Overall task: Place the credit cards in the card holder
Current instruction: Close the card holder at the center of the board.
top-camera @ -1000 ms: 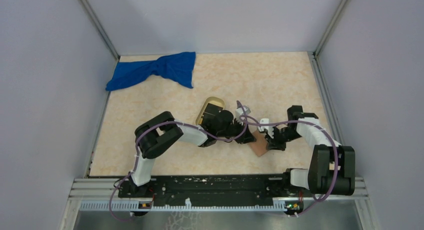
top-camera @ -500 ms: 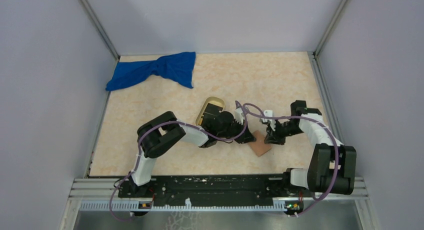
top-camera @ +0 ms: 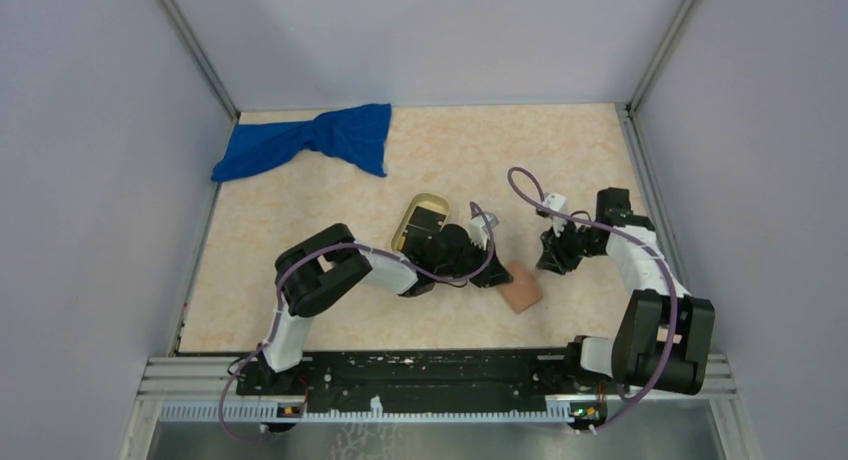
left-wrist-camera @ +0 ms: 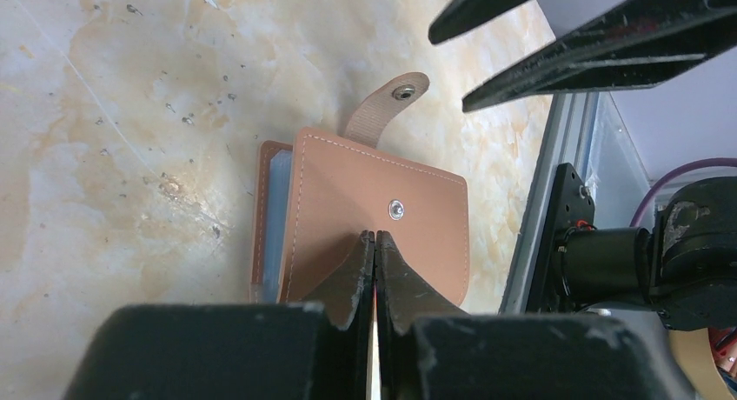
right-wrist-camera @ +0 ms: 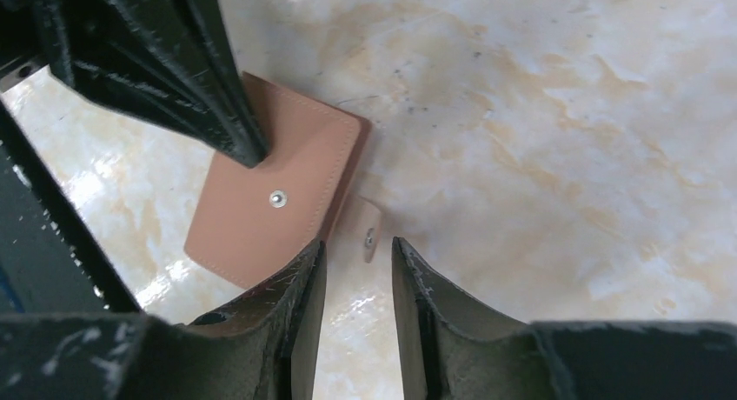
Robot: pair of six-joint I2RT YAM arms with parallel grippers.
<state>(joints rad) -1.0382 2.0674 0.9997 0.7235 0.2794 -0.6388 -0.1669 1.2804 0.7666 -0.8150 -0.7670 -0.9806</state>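
The reddish-brown card holder [top-camera: 521, 289] lies folded shut on the table, with a blue-grey edge showing at its left side [left-wrist-camera: 276, 210]. Its snap strap [left-wrist-camera: 388, 110] sticks out unfastened. My left gripper [left-wrist-camera: 375, 236] is shut, its tips resting on the holder's cover just below the snap stud. My right gripper [right-wrist-camera: 358, 249] is open and hangs above the loose strap [right-wrist-camera: 369, 231], just off the holder's edge [right-wrist-camera: 269, 200]. In the top view the right gripper [top-camera: 549, 261] sits right of the holder. The credit cards are hidden from view.
An oval tan tray [top-camera: 411, 214] stands just behind the left wrist, its inside dark and partly covered by the arm. A crumpled blue cloth [top-camera: 310, 140] lies at the far left. Grey walls enclose the table on three sides.
My right gripper has opened and moved up and toward the far side of the table, away from the card holder. The left gripper has closed fully and stayed on the holder.
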